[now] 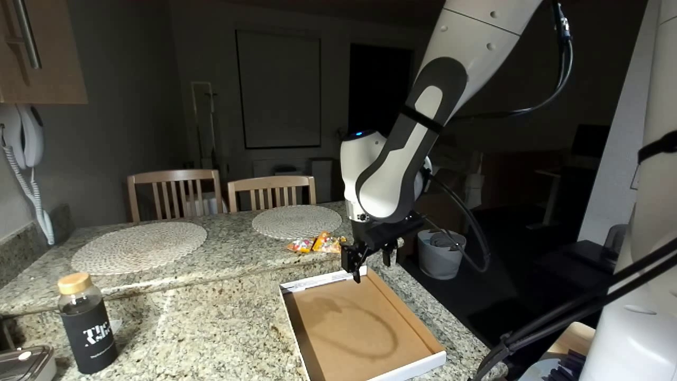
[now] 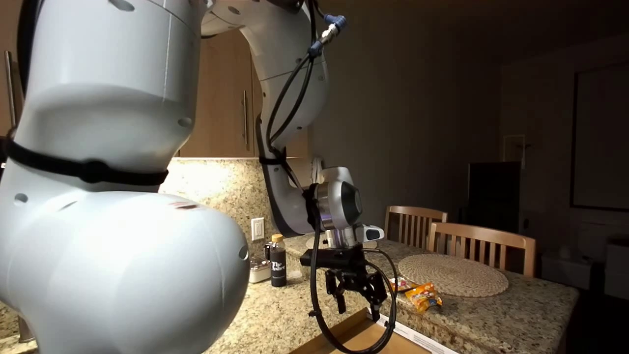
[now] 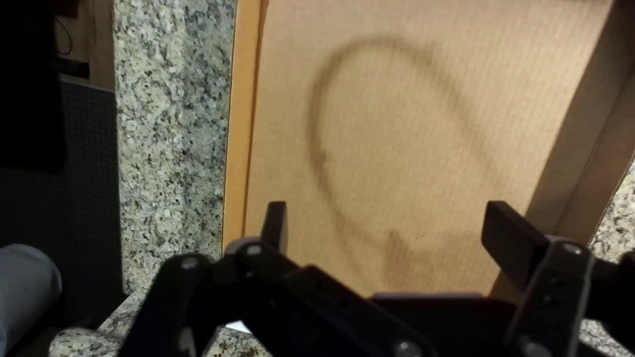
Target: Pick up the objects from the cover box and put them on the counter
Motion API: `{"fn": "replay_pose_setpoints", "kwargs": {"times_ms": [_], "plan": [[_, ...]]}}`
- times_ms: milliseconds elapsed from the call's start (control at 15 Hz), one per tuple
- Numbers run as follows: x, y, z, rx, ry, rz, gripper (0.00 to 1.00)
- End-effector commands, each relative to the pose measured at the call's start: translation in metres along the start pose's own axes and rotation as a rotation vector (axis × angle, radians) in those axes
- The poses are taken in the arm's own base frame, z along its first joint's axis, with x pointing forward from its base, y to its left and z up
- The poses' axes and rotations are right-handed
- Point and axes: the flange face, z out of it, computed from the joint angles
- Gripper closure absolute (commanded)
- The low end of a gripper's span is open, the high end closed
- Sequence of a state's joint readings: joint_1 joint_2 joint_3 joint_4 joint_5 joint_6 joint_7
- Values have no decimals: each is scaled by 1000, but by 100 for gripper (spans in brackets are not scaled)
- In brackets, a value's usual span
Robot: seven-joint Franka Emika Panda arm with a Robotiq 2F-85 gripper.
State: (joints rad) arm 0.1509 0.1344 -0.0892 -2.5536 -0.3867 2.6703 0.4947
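Observation:
Two small orange-yellow wedge-like pieces with shiny, multicoloured wrapping lie side by side on the raised part of the granite counter (image 1: 227,264). The left piece (image 1: 301,245) and the right piece (image 1: 327,242) show in an exterior view; both also show in an exterior view as a partly hidden piece (image 2: 403,284) and a nearer piece (image 2: 423,296). The cover box (image 1: 338,354), with white rim and brown floor, lies on the lower counter; no object shows in it. My gripper (image 1: 373,266) is open and empty above the box's far end. The wrist view shows spread fingers (image 3: 389,228) over the box floor (image 3: 397,124).
Pale round placemats (image 1: 140,247) (image 1: 296,221) lie on the raised counter. A black bottle with a wooden cap (image 1: 87,328) and a metal container (image 1: 29,362) stand at the left. Chairs (image 1: 177,193) stand behind. A cable loop (image 2: 314,295) hangs beside the gripper. The counter edge drops off beside the box.

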Motion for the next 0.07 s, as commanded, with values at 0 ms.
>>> {"fn": "replay_pose_setpoints", "kwargs": {"times_ms": [0], "plan": [[0,0,0,0,-1,0,0]]}}
